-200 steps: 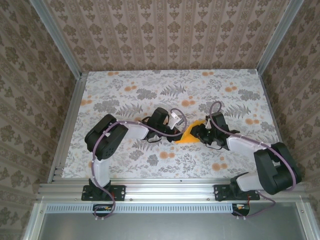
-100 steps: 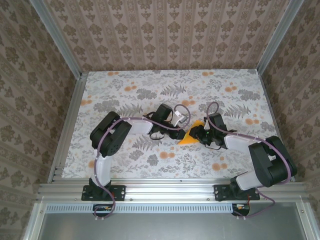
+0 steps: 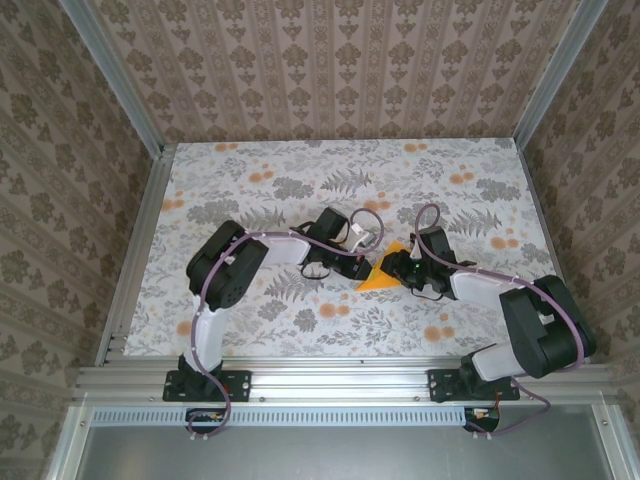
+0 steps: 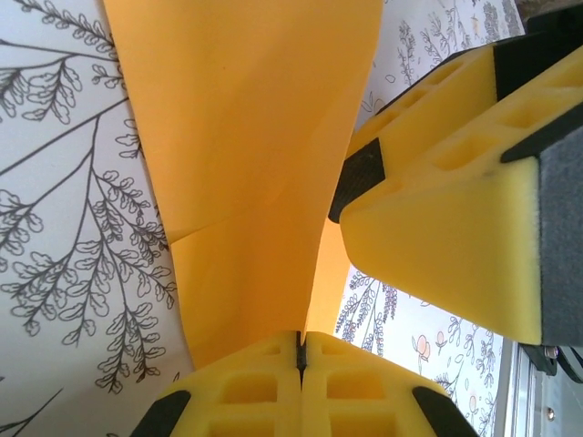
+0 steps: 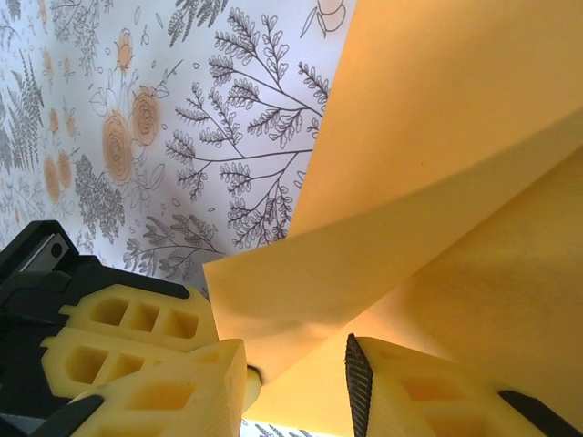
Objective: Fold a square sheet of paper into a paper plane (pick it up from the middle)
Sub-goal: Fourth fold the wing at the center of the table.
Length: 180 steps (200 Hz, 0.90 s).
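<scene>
Since the earlier frames, the left arm's elbow is shifted rightward and the two end effectors are brought closer together. At left, the left end effector [image 3: 366,262] [image 4: 299,339] is pressed together, pinching one end of the square sheet of paper [image 3: 380,279] [image 4: 246,137] [image 5: 455,137]. The sheet is seen creased, near the middle of the worktop [image 3: 300,170], between both arms. At right, the right end effector [image 3: 392,268] [image 5: 296,369] is partly spread, with a folded layer of the sheet passing between its fingers.

Left gripper [image 4: 301,341] has edged right — square sheet of paper [image 3: 381,278] narrower.

High rear overhead, wrist cameras close, sharing orange paper [image 3: 380,277]
</scene>
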Motion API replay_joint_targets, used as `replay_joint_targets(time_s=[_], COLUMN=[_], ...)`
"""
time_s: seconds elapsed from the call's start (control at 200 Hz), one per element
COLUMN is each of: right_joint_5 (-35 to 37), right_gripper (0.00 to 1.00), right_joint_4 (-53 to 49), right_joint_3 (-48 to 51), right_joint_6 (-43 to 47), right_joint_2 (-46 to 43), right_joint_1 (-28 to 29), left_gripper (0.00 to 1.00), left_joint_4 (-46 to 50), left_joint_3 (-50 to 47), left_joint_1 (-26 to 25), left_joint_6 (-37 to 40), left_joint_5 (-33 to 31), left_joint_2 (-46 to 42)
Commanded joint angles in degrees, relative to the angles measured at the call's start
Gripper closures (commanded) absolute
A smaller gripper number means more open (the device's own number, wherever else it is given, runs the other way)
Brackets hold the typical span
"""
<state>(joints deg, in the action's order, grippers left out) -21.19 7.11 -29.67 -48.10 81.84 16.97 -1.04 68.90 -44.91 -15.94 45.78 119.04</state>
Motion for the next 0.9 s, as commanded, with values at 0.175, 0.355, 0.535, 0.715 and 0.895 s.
replay_joint_targets(time_s=[0.175, 0.355, 0.535, 0.715, 0.895], right_joint_5=[2.6, 3.7, 6.9, 10.5, 11.8], right_gripper=[0.59, 0.53, 0.52, 0.54, 0.56], right_joint_4=[-3.7, -5.3, -9.9, -15.3, -18.0], right_joint_3=[-2.7, -3.6, -5.0, -6.8, -8.4], right_joint_6=[1.3, 0.7, -0.1, -1.8, -3.5], right_joint_2=[3.2, 4.7, 5.7, 7.6, 10.1], right_joint_1=[-0.3, -0.3, -0.3, -0.3, -0.4], left_gripper=[1.00, 0.99, 0.95, 0.88, 0.80], left_joint_4=[4.5, 6.3, 7.0, 7.4, 8.3], left_joint_3=[3.0, 4.1, 4.7, 4.8, 4.3], left_joint_1=[0.3, 0.3, 0.3, 0.3, 0.2], left_joint_6=[-2.0, -1.9, -1.8, -1.8, -1.7], left_joint_5=[-1.1, -1.7, -1.4, -1.0, -1.9], left_joint_2=[1.8, 2.6, 2.5, 1.1, -0.8])
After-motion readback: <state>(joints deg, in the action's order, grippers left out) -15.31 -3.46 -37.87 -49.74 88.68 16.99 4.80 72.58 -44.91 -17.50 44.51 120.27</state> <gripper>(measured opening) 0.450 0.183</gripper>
